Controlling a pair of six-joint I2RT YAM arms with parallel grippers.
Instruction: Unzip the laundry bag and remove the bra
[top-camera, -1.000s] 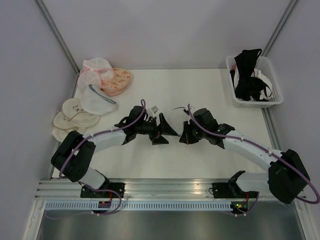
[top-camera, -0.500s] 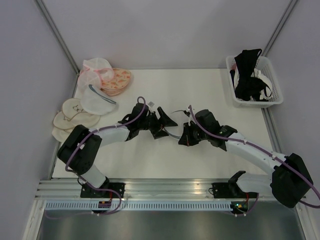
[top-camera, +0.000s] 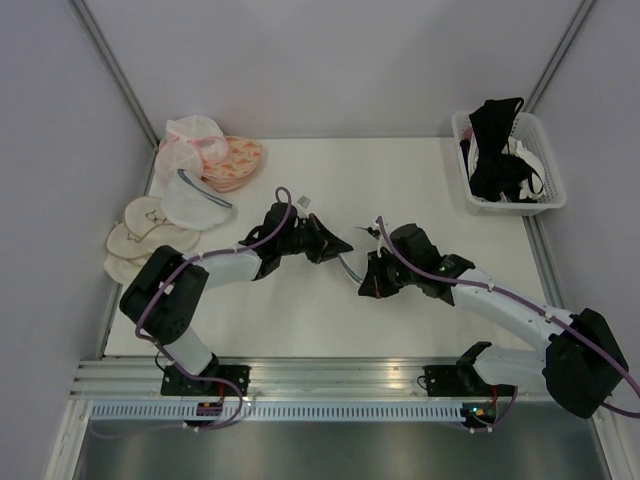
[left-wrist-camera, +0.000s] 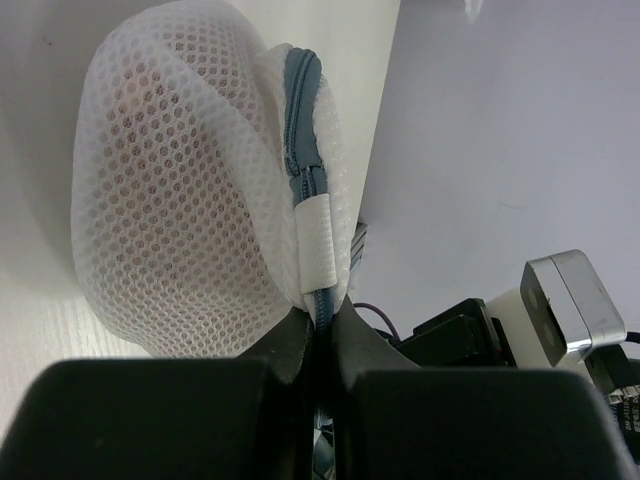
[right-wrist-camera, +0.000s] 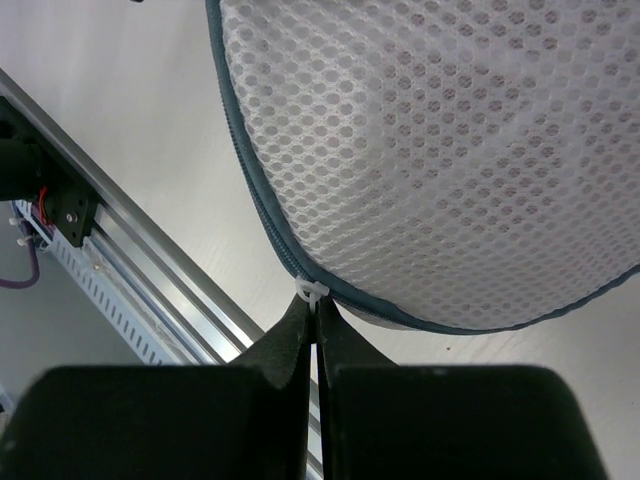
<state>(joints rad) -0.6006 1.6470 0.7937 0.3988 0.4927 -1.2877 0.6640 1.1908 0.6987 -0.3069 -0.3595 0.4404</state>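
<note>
Left gripper (left-wrist-camera: 320, 335) is clamped tight on the bag's (left-wrist-camera: 180, 200) grey-blue zipper edge, just below a white tab (left-wrist-camera: 318, 235). Right gripper (right-wrist-camera: 315, 315) pinches shut on the white pull (right-wrist-camera: 311, 294) at the rim. Bag sits between the 2 claws, mid-table (top-camera: 300, 320), with the bra (left-wrist-camera: 150, 110) showing faintly pink through the mesh.

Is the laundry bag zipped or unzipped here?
Zipped, where visible: the grey-blue rim of the bag runs unbroken in both wrist views, and the bra shows pink through the mesh.
</note>
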